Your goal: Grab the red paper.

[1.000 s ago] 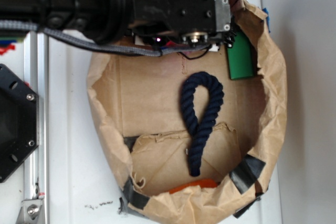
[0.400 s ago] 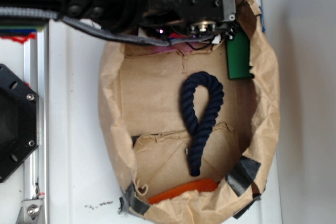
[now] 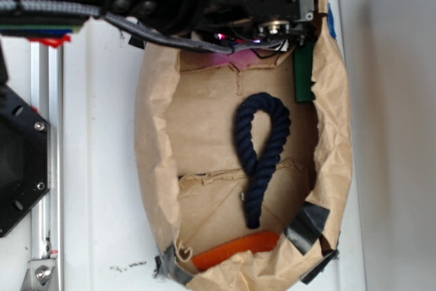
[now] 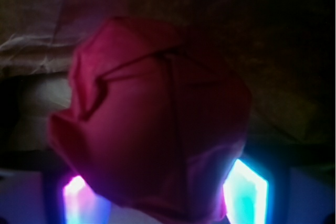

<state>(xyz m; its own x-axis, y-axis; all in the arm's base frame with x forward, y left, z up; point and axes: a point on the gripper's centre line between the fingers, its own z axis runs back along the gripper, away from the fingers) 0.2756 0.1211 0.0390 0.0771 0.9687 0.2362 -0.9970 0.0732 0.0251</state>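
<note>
Brown paper bag (image 3: 153, 141); red paper (image 4: 152, 119) sits between the end effector (image 4: 165, 198) fingers, grip unclear.

White tabletop (image 3: 102, 168), pale grey wall (image 3: 395, 134) on right, metal rail (image 3: 46, 168) at left

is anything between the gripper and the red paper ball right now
Nothing visible does. In the wrist view the crumpled red paper ball fills the frame directly ahead of the gripper, with its two glowing fingertips on either side of the ball. Whether they touch it cannot be told.
</note>
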